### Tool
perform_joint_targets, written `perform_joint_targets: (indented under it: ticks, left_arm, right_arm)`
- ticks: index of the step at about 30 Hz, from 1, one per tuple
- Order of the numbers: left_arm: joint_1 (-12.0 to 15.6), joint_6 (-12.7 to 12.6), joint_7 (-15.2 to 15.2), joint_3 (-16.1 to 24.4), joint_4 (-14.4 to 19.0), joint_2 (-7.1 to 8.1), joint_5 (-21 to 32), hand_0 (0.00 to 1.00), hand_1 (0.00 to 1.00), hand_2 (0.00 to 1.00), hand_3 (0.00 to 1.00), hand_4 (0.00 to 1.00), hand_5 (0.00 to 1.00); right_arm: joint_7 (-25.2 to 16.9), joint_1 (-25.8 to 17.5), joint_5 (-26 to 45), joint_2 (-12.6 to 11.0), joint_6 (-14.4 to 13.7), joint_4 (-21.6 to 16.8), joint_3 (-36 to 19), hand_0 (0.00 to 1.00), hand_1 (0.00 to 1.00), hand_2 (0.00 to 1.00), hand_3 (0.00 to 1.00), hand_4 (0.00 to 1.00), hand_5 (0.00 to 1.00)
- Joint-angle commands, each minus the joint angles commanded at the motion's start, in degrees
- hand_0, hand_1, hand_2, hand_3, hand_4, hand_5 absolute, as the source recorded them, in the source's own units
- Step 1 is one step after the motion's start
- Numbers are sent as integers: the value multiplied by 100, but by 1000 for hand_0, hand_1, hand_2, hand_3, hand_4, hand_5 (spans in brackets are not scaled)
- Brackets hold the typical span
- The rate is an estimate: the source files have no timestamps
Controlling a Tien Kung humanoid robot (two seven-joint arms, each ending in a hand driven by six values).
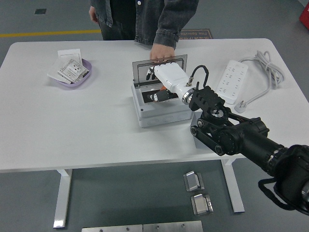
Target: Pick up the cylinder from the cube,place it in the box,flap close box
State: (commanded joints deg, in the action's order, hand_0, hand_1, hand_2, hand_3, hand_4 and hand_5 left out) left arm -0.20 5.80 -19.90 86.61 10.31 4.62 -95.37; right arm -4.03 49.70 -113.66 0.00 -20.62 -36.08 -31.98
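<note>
The grey box (159, 113) stands at the table's middle with its clear lid (145, 69) upright at the back. A person's hand (160, 51) rests on the lid's top edge. My right hand (158, 95), white-shelled on a black arm, reaches from the right down into the box's opening. Its dark fingers have opened inside the box and let go of the orange cylinder (167, 88), of which only a sliver shows under the palm. What else lies in the box is hidden by the hand.
A purple bowl (87, 76) with paper packets sits at the back left. A white power strip (231, 80) with its cable (264, 63) lies at the right. A person stands at the far edge behind the box.
</note>
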Motion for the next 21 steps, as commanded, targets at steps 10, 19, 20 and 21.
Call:
perform_joint_targets:
  ticks: [10,19,20,21]
  left_arm:
    - [87,-31,29,-43,0,-35,56,686,732,662,740,713,422]
    - [171,-56,13,-28,0,-56,34,684,728,629,728,706,418]
    - [165,-56,16,-27,0,-53,31,684,728,629,728,706,418]
    - [157,-56,19,-26,0,-49,27,684,728,629,728,706,418]
  right_arm:
    - [227,-517,684,-520,152,-958,-417,698,569,592,596,889,230]
    - [533,-306,909,-1067,491,-2138,-1093,716,627,617,607,895,253]
    - [548,-210,903,-1061,515,-2124,-1113,716,627,617,607,895,253]
    - [562,-113,895,-1044,538,-2076,-1125,716,627,617,607,895,253]
